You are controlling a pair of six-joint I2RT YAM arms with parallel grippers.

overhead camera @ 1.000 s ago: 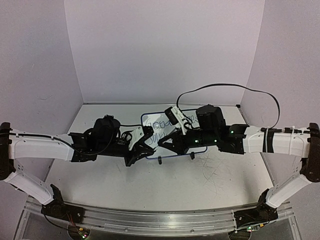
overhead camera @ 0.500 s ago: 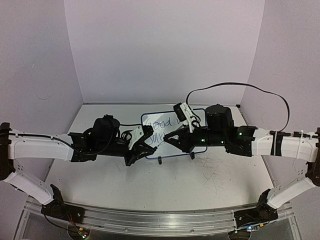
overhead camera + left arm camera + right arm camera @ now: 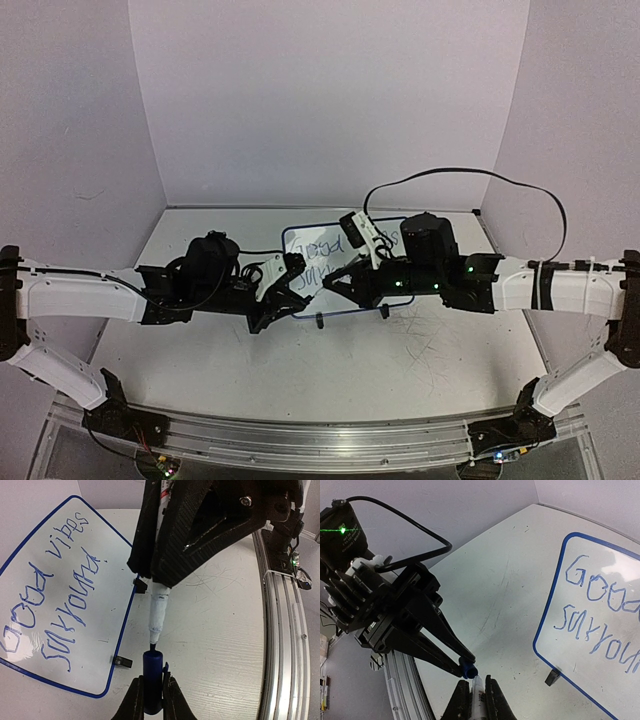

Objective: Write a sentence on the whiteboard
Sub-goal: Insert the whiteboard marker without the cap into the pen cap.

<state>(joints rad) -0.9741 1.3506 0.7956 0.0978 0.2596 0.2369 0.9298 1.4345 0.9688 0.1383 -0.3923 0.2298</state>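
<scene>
The whiteboard (image 3: 312, 248) (image 3: 55, 545) (image 3: 620, 645) lies flat at the table's back middle, blue-framed. On it is the sentence (image 3: 60, 580) (image 3: 600, 615) in two blue handwritten lines, the top one "Good vibes". In front of the board my left gripper (image 3: 153, 682) (image 3: 298, 293) is shut on a dark blue marker cap (image 3: 152, 665) (image 3: 470, 670). Facing it, my right gripper (image 3: 478, 681) (image 3: 336, 282) is shut on a white marker (image 3: 479, 695) (image 3: 159, 607). The marker's dark tip sits right at the cap's open mouth.
Two small black feet (image 3: 122, 661) (image 3: 551, 676) stick out from the board's near edge. An aluminium rail (image 3: 280, 630) (image 3: 402, 690) runs along the table's front. A black cable (image 3: 460, 175) loops above the right arm. Grey walls close in the back and sides.
The right arm swung a little to the right, then came back left, bringing the marker tip up to the cap. The left arm held still.
</scene>
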